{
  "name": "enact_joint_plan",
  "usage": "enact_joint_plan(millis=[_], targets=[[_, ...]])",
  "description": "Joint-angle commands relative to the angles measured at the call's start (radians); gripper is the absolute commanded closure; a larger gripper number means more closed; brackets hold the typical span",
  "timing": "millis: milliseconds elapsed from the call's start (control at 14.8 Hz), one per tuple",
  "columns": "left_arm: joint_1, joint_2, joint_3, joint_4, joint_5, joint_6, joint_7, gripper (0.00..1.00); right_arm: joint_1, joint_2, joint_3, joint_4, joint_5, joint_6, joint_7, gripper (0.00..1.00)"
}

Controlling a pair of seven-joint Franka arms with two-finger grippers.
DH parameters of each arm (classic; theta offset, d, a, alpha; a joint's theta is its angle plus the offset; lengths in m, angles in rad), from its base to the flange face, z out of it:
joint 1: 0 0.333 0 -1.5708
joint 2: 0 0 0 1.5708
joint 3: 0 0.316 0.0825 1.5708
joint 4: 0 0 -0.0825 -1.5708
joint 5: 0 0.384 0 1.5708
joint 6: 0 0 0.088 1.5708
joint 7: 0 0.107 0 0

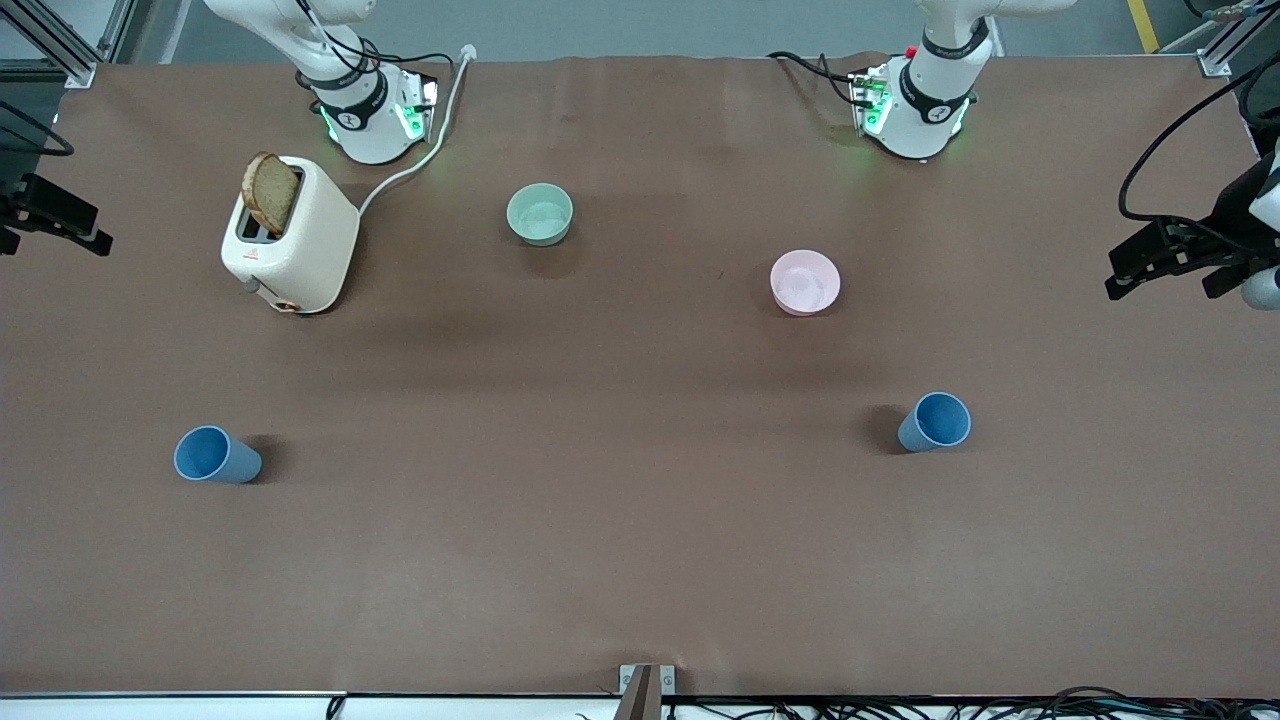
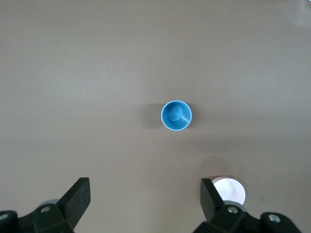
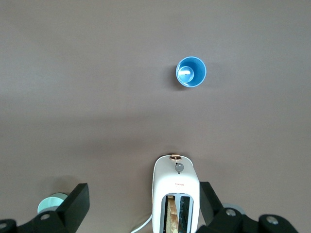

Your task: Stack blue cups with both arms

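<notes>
Clearly you start apart: each blue cup (image 1: 217, 455) (image 1: 935, 422) stands upright low in frame, under its high, spread-fingered, empty left gripper (image 2: 146, 199) and right gripper (image 3: 144, 204).

Two blue cups (image 1: 218, 456) (image 1: 935, 423), two bowls (image 1: 540, 214) (image 1: 805, 282), one toaster (image 1: 290, 235).

Cream toaster (image 1: 293, 238) with a bread slice (image 1: 270, 192) sticking up from its slot, toward the right arm's end of the brown table (image 1: 600, 520). Pale green bowl (image 1: 540, 214) and pink bowl (image 1: 805, 282) upright, well apart, pink one nearer the front camera.
</notes>
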Motion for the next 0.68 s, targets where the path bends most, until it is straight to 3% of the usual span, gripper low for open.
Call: enact_joint_plan(millis=[0, 610], targets=[[0.009, -0.012, -0.008, 0.006, 0.005, -0.018, 0.002, 0.00, 0.003, -0.021, -0.002, -0.018, -0.007, 0.008, -0.006, 0.00], [0.018, 0.007, -0.009, 0.001, -0.017, -0.020, 0.006, 0.00, 0.003, -0.019, -0.002, -0.013, -0.012, 0.012, -0.005, 0.00]])
